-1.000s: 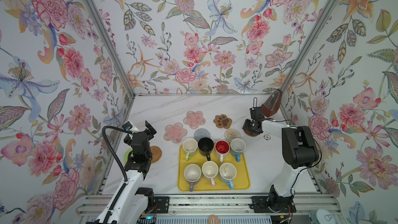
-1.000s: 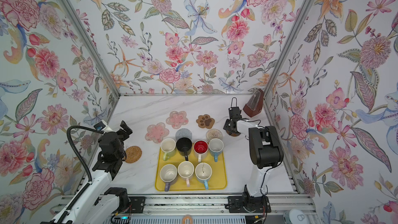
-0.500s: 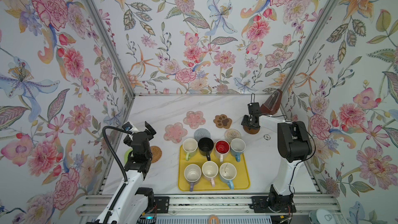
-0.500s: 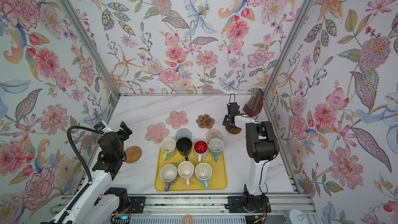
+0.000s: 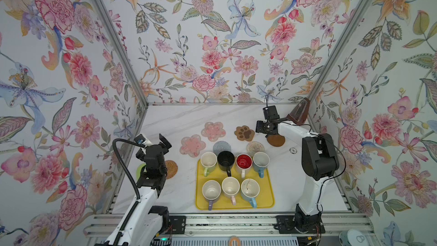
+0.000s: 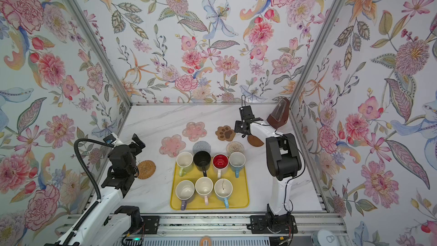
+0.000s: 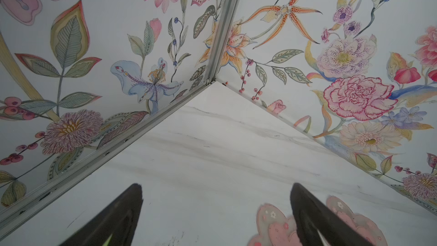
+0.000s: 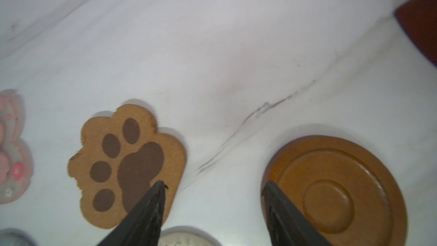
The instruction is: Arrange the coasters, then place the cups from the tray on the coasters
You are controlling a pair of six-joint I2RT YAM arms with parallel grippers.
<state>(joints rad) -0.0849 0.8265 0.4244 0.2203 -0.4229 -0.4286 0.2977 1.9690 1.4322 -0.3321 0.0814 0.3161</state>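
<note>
Left jaws wide, right jaws parted, both empty, over white marble tabletop (image 5: 177, 120) inside floral-papered walls (image 5: 212, 43)

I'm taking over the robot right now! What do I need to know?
Left gripper: open, empty, near the rattan coaster.
Right gripper: open, empty, over the gap between paw coaster and wooden coaster.
Two flower coasters, grey coaster and woven coaster lie just beyond the tray.
All seven cups sit on the tray.
Done: coasters laid out, none under a cup.
Left: tidy coasters if needed, then move every cup onto one.
</note>
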